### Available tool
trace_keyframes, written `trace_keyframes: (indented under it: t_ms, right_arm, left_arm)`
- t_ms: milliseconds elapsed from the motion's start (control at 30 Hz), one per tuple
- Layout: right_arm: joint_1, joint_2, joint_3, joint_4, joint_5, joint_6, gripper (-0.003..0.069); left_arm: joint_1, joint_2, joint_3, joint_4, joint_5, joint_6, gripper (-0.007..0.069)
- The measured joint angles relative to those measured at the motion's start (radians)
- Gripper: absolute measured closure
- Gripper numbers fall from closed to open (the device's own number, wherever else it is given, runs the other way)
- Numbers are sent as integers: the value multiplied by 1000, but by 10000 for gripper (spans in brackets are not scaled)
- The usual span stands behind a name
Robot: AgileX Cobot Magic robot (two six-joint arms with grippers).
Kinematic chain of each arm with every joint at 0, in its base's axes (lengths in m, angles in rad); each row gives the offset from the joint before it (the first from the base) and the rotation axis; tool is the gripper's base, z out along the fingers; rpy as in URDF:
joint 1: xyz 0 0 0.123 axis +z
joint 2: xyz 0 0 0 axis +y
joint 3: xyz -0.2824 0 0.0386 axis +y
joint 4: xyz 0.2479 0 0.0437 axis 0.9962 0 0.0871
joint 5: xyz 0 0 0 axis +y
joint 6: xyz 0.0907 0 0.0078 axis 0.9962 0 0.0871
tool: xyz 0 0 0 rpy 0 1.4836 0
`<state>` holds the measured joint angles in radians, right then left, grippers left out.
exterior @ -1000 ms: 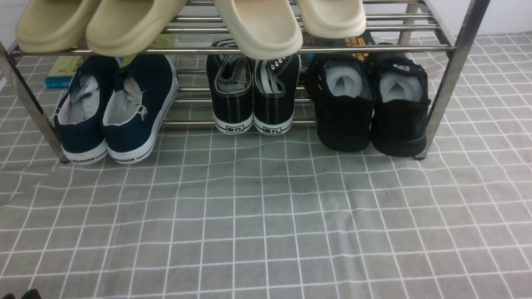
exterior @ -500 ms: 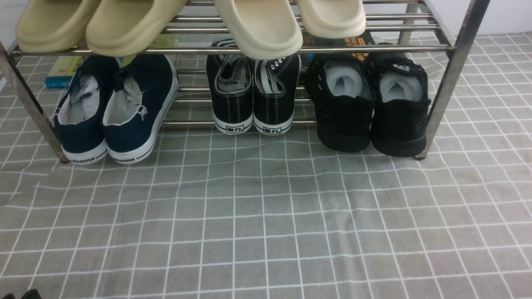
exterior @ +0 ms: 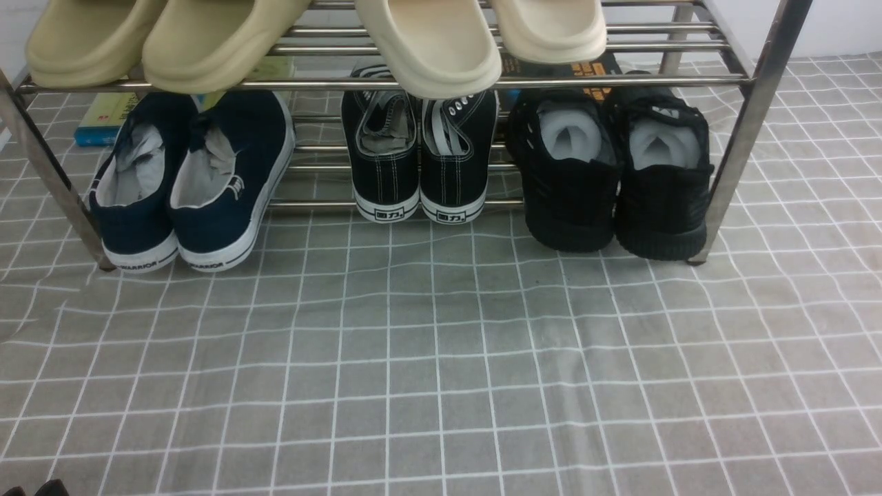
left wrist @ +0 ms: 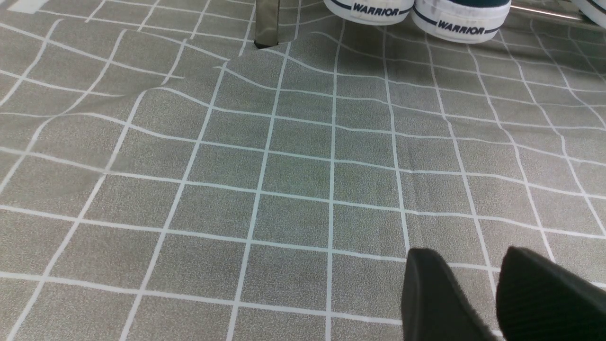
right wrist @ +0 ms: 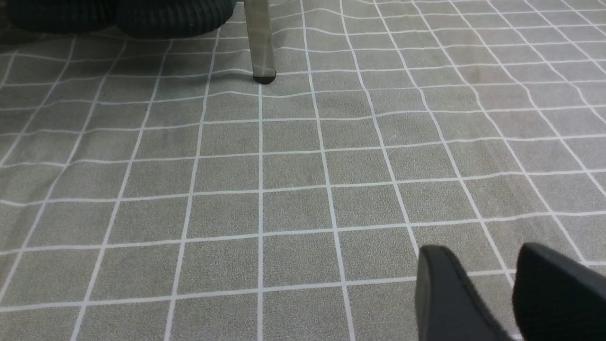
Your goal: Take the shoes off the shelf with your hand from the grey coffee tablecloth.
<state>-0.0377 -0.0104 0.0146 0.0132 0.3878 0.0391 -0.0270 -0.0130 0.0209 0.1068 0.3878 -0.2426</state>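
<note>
Black shoes (exterior: 572, 200) sit heels-out on the shelf (exterior: 747, 124) for your grab; left gripper (left wrist: 473, 265) and right gripper (right wrist: 483, 260) look parted, empty.

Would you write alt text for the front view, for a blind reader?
A steel shelf on a grey grid tablecloth holds navy slip-ons, black canvas sneakers and, at right, all-black sneakers on its lower tier; beige slippers sit on top.
</note>
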Motion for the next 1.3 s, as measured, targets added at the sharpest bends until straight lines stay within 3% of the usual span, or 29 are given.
trace_keyframes:
  t_ms: [133,267,400,533,667,733,833,867,900,933,1100,1300]
  right_arm:
    - [0,0,0,47,-4,30,420]
    - [-1,0,4,373,-8,227,420]
    - [-1,0,9,581,-8,325,420]
    - [-1,0,9,629,-25,334,420]
    - [-1,0,7,624,-179,290,436]
    - [-1,25,-57,613,-273,205,489]
    - [-1,109,-181,578,-280,80,573]
    - [-1,203,-266,540,-200,-21,631]
    - [-1,230,-291,535,-185,-39,637]
    - [-1,334,-375,499,-60,-113,666]
    - [-1,712,-638,393,401,-228,673]
    - [25,1093,-882,533,574,-362,622]
  left_arm:
    - [0,0,0,0,0,0,385]
    - [0,0,0,0,0,0,385]
    - [0,0,0,0,0,0,385]
    - [0,0,0,0,0,0,385]
    - [0,0,0,0,0,0,385]
    - [0,0,0,0,0,0,385]
    - [0,0,0,0,0,0,385]
    - [0,0,0,0,0,0,385]
    - [0,0,0,0,0,0,385]
    - [0,0,0,0,0,0,385]
    - [0,0,0,0,0,0,385]
    - [0,0,0,0,0,0,385]
